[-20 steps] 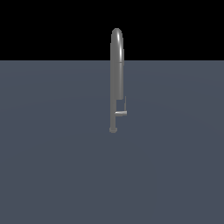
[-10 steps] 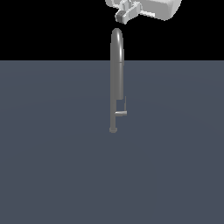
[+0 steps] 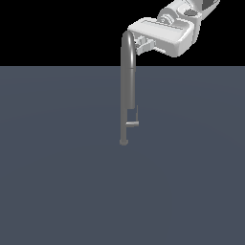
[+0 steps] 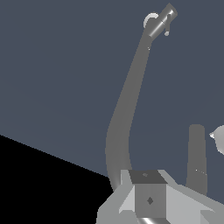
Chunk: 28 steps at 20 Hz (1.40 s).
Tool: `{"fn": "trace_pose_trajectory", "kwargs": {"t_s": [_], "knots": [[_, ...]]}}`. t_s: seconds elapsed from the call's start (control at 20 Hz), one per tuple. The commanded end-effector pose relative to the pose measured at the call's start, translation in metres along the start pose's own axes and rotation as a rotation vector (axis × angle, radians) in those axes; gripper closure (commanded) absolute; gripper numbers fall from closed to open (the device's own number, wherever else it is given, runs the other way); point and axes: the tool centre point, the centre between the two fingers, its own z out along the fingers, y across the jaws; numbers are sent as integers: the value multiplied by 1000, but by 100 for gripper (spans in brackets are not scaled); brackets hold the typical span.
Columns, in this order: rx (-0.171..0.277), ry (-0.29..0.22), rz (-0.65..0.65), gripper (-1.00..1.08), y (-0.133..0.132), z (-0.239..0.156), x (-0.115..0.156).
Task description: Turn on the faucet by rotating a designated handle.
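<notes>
1. The surface (image 3: pixel 57 182) is a flat, matte slate-grey plane with no texture or marks. It fills the lower part of the exterior view; none of its edges or corners shows, apart from a straight far boundary.
2. Behind that boundary the background is plain black.
3. The faucet (image 3: pixel 127 86) stands upright on the surface, nearer the far boundary than the near side of the view, about midway across.
4. It is a tall, slim grey metallic tube, round in section and smooth, with a soft highlight down its length. The top bends in a rounded arch; the bottom ends in a small round foot.
5. The handle (image 3: pixel 133 122) sits low on the tube, just above the foot, on the exterior view's right. It is a short horizontal stub with a thin upright bar at its tip, grey metal, tiny against the tube.
6. In the wrist view the tube (image 4: pixel 127 100) runs away from the camera, with the handle (image 4: pixel 161 19) at its far end.
7. The gripper (image 3: pixel 143 44) is a white, glossy, blocky body, just beside the arch on the exterior view's right, well above the handle.
8. Jaw state: cannot tell.
</notes>
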Motion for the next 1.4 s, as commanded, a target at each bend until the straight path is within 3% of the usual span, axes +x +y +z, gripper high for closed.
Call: {"fn": "trace_pose_trajectory", "kwargs": {"t_s": [0.0,0.8,1.1,1.35], "knots": [[46,-49,45,108,0,2,20],[358,-371,356,108,15,44,143],[426,-440,425,108,20,60,167],[448,-463,446,108,22,66,174]]}}
